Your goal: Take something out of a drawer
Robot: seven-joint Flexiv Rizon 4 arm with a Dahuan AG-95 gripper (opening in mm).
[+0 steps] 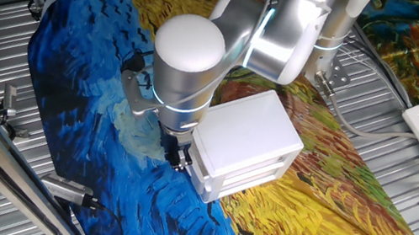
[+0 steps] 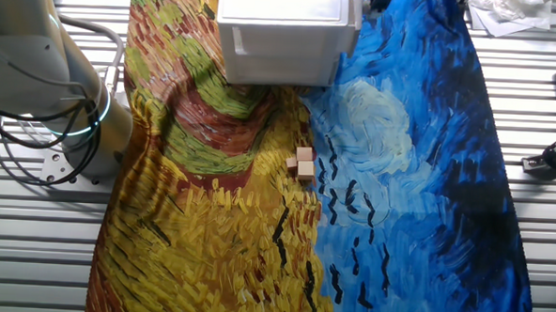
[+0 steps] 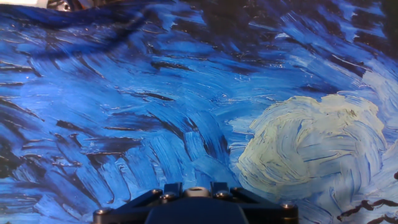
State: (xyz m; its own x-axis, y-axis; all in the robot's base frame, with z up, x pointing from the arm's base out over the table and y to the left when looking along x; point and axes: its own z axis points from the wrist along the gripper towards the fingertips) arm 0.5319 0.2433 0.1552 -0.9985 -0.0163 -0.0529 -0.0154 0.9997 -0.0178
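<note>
Gripper (image 1: 178, 157) well above the blue part of the painted cloth (image 1: 81, 70), tucked against the front of the white cabinet (image 1: 246, 143). Finger tips show at the bottom edge of the hand view, close together; from the fixed views I cannot tell whether the gripper is spread or clenched. Nothing seen in it.

Drawer (image 2: 284, 51) appears closed, flush with the cabinet front. Its front faces away to the gripper's side; no knob made out in any view.

Small light-brown wooden blocks (image 2: 302, 164) lie on the cloth out beside the cabinet, well apart from the gripper, on the cabinet's other side. Whether another block sits inside the drawer: hidden.

Risks, as I judge them:
- Gripper is at the cabinet's drawer front; a pull from here could catch the shell and drag the whole light cabinet across the cloth.
- Loose cloth wrinkles under the cabinet may let it slide or tip.
- Forearm (image 1: 189, 63) hangs close above the cabinet top; a sideways move could knock it.
</note>
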